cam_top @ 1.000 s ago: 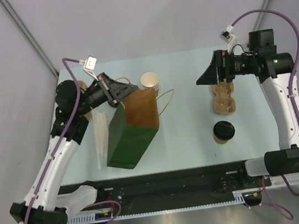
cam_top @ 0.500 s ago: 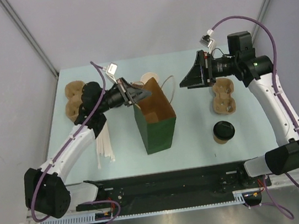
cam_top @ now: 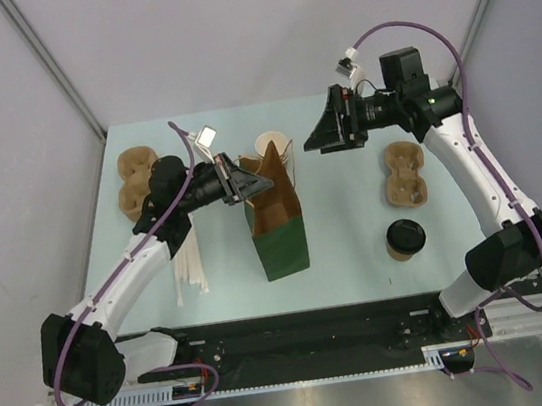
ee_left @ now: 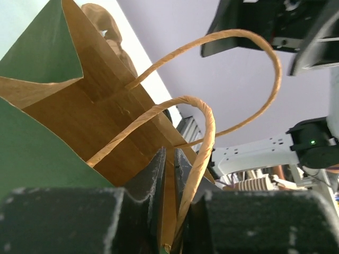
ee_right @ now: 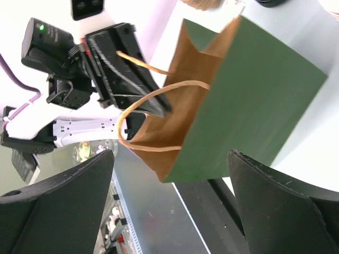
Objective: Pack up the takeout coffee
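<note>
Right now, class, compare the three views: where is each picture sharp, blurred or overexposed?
Top external: evenly lit, sharp, no hard shadows around the tall green paper bag. Left wrist: the left pincer is blurred close to the lens, the bag's twisted paper handles crisp. Right wrist: the pale table is washed out; the right pincer shows as dark, soft-edged shapes.

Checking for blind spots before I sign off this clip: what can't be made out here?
Bag floor: every view, its own walls hide it.
Coffee cup contents: top view, lid covers them.
Left gripper hold on the bag rim: left wrist view, too close to tell pinch from straddle.
Cup stack count: top view, seen from above, too small.
</note>
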